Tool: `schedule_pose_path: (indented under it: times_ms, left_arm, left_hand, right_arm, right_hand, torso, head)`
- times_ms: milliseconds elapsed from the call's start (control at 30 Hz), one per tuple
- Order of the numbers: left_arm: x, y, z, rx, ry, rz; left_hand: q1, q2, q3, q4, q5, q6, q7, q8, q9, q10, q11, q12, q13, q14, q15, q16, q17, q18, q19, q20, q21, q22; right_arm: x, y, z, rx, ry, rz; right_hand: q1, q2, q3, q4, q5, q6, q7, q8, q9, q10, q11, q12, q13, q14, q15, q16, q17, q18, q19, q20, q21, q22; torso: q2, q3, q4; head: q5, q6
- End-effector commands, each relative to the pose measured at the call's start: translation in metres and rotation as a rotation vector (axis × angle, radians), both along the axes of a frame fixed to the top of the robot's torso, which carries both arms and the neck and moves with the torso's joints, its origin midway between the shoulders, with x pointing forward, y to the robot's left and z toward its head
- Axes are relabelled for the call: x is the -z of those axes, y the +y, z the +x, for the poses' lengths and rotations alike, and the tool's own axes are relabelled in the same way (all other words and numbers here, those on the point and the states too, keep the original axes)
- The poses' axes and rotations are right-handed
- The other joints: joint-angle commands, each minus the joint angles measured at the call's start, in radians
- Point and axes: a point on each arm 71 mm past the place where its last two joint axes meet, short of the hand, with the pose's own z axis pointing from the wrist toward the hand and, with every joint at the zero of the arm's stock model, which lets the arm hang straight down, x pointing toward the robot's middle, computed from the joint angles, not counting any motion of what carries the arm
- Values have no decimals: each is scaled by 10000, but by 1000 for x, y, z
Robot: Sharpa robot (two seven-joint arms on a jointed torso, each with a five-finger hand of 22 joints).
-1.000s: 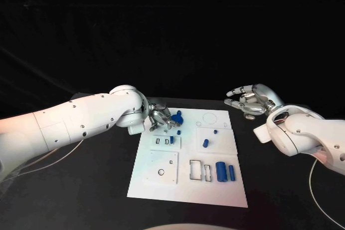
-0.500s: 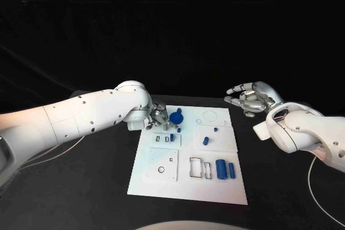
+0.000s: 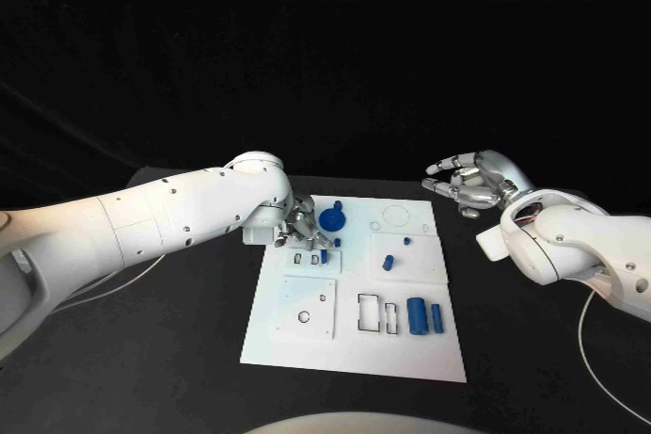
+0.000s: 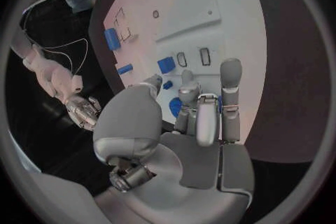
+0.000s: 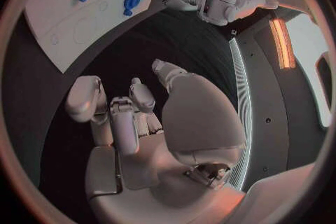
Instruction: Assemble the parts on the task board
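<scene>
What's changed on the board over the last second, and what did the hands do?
The left hand has crept a little toward the board's near side, staying beside the round blue part. The right hand still hovers off the task board, holding nothing. The loose blue parts lie as before.

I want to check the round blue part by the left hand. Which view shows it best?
The head view: the round blue part lies unobstructed on the task board, beside the left hand. The left wrist view has fingers covering most of it. The right wrist view shows it small and distant.
</scene>
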Motion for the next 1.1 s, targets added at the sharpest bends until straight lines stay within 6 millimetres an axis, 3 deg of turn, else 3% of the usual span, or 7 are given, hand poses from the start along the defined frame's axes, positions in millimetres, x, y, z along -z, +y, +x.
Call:
schedule_pose_path:
  times_ms: [33, 600, 1100]
  left_arm:
    - [1, -3, -1, 188, 289, 95]
    - [2, -11, -4, 242, 406, -297]
    - [3, -13, -5, 431, 616, -257]
  left_hand:
    - [16, 105, -31, -10, 39, -81, -21, -5, 16, -68, 19, -43, -17, 671, -36, 14, 1291, -87, -66, -2, 29, 3]
    - [94, 169, -1, -11, 81, -96, -16, -17, 41, -73, 25, -41, -13, 679, -29, 29, 1326, -96, -56, 4, 64, 60]
    - [613, 308, 310, -25, 167, -140, 1, -113, 135, -133, 41, -94, -81, 677, -11, 33, 1338, -95, -106, 26, 128, 112]
  right_arm:
    - [1, 1, 0, -132, 69, -76]
    - [3, 3, 1, -155, 147, -134]
    - [5, 3, 2, -180, 220, -192]
  right_hand:
    - [-5, -23, 10, 54, 51, 33, -35, 63, -13, -72, -29, -36, -17, 779, -48, -38, 1616, 152, -57, -13, -38, -9]
    - [1, -16, 13, 64, 106, 32, -37, 75, -17, -63, -30, -27, -10, 780, -50, -38, 1619, 151, -54, -15, -42, -9]
    - [37, -1, 30, 62, 190, 41, -41, 102, -22, -61, -36, -24, -13, 777, -55, -45, 1603, 155, -60, -20, -68, -26]
  torso:
    - [2, 0, -7]
    - [-8, 7, 8]
    - [-8, 8, 10]
  head:
    - [-14, -25]
    - [-30, -85]
    - [-14, -123]
